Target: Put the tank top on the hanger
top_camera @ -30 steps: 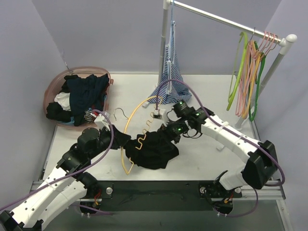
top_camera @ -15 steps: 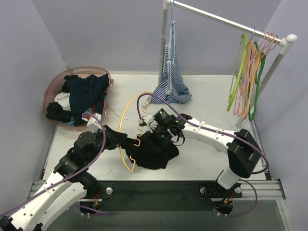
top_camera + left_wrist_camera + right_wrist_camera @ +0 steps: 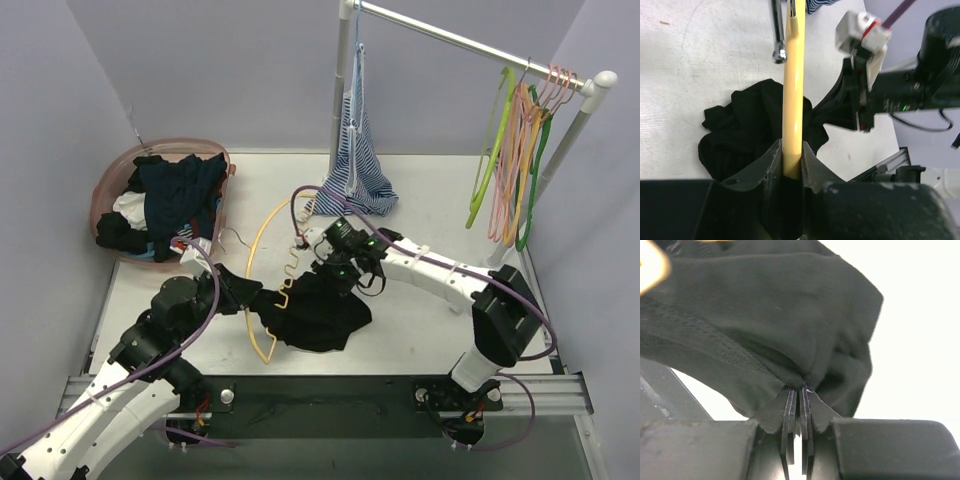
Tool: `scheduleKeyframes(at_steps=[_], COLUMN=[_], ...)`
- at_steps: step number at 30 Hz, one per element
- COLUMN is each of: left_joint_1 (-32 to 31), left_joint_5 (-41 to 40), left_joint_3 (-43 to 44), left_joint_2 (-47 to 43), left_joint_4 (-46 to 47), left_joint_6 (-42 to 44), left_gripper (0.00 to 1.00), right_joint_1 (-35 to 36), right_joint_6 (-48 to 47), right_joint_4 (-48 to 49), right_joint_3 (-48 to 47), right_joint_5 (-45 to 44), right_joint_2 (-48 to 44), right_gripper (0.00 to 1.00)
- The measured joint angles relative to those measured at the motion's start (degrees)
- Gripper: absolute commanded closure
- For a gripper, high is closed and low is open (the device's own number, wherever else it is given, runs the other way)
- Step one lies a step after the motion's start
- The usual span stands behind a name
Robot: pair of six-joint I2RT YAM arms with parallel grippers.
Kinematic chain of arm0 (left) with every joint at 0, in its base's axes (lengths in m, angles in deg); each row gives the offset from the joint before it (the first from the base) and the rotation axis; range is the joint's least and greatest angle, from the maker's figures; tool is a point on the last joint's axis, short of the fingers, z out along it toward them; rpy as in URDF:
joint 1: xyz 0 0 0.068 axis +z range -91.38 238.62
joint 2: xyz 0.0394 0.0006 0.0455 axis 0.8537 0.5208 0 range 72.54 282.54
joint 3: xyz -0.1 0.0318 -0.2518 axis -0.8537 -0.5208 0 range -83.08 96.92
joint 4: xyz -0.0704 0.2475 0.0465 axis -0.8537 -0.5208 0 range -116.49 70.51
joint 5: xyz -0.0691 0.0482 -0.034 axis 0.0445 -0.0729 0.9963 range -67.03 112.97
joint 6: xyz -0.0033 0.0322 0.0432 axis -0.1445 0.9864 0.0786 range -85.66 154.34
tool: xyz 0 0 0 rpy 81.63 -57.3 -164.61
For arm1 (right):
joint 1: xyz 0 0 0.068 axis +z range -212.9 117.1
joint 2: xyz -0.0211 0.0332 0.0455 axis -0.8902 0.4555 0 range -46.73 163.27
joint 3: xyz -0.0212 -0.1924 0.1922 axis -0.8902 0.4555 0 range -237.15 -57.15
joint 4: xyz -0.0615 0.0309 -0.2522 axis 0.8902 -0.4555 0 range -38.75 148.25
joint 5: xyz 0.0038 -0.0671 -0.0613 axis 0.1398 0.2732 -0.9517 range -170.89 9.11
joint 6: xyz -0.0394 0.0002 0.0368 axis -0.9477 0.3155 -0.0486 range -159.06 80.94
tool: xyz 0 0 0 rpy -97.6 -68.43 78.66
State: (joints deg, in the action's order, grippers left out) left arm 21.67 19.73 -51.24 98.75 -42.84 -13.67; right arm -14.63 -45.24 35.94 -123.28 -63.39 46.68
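The black tank top (image 3: 318, 318) lies crumpled on the table in front of the arms, draped over the lower end of the yellow hanger (image 3: 258, 248). My left gripper (image 3: 256, 298) is shut on the hanger's yellow bar (image 3: 794, 90), which runs straight out between its fingers (image 3: 771, 161); the dark fabric (image 3: 737, 135) sits just beyond. My right gripper (image 3: 336, 277) presses into the garment's upper edge. In the right wrist view its jaws (image 3: 800, 388) pinch a fold of the tank top (image 3: 765, 310). The hanger's metal hook (image 3: 236, 238) points toward the basket.
A pink basket (image 3: 107, 187) heaped with dark clothes stands at the back left. A blue-and-white striped garment (image 3: 357, 170) hangs from the rack (image 3: 470, 45) at the back. Green, orange and pink hangers (image 3: 515, 160) hang at its right end.
My right gripper came down onto the tank top and closed on its fabric. The left gripper kept its hold on the hanger and shifted slightly.
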Motion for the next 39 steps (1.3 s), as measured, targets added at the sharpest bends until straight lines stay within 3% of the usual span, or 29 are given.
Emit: scheduleKeyframes(at_steps=[9,17,29,39], left_joint_1=[0.00,0.00,0.04,0.04], left_joint_5=[7.56,16.57,22.86,18.80], left_joint_3=[1.84,7.17,10.21,8.31], left_joint_2=[-0.33,3.56,5.18,1.33], left_joint_4=[0.98,7.08,8.46,12.94], left_joint_6=[12.44,24.57,36.74,33.16], left_gripper=[1.00,1.00,1.00,1.00], right_joint_1=[-16.48,-26.67,-29.62,-32.24], right_joint_6=[-4.48,-3.91,0.66,4.28], right_joint_4=[-6.23,-10.47,-14.05,-11.85], right_joint_3=[-5.20,-9.40,-19.56,-14.43], right_joint_5=[6.95,14.93,15.02,23.96], right_joint_2=[-8.22,-12.52,-13.09,-14.25], right_gripper=[1.00,1.00,1.00,1.00])
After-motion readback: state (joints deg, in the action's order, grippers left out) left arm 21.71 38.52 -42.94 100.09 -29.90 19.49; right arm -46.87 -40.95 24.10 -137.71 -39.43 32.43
